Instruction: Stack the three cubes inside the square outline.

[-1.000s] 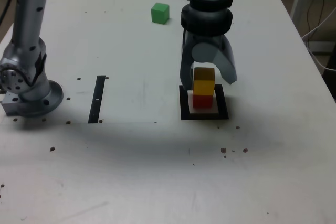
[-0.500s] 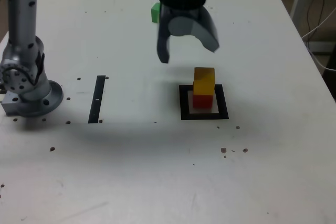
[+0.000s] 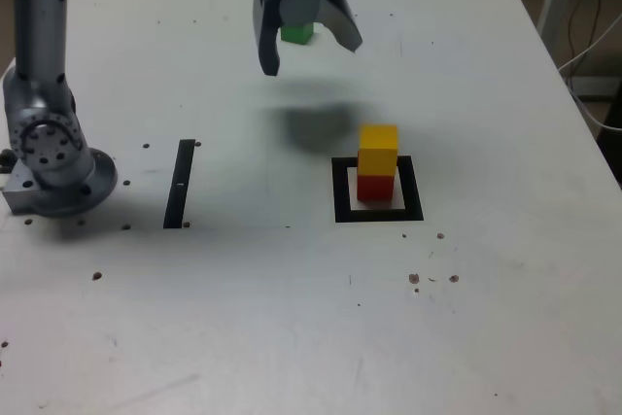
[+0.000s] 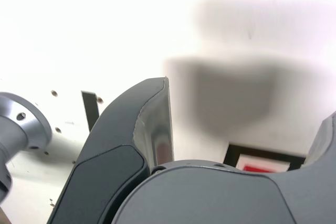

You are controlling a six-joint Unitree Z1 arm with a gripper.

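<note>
A yellow cube [image 3: 378, 149] sits on a red cube [image 3: 375, 186] inside the square outline [image 3: 379, 213], right of centre in the exterior view. My gripper [image 3: 309, 53] hangs open and empty above the table at the back, well up and to that view's left of the stack. The green cube [image 3: 297, 34] shows between the jaws, lying on the table behind them and partly hidden. In the wrist view one dark finger [image 4: 152, 124] fills the foreground. A corner of the outline [image 4: 247, 153] and a sliver of the red cube [image 4: 262, 168] peek out beyond it.
A narrow black strip [image 3: 180, 184] lies on the table in the exterior view's left half. The arm's grey base [image 3: 53, 167] stands at the left edge. Small dark specks dot the white tabletop [image 3: 292, 318]. Cables hang off the table at the right.
The gripper has left the yellow cube on the red one, risen, and moved back and to the exterior view's left, now in front of the green cube. The stack has not moved.
</note>
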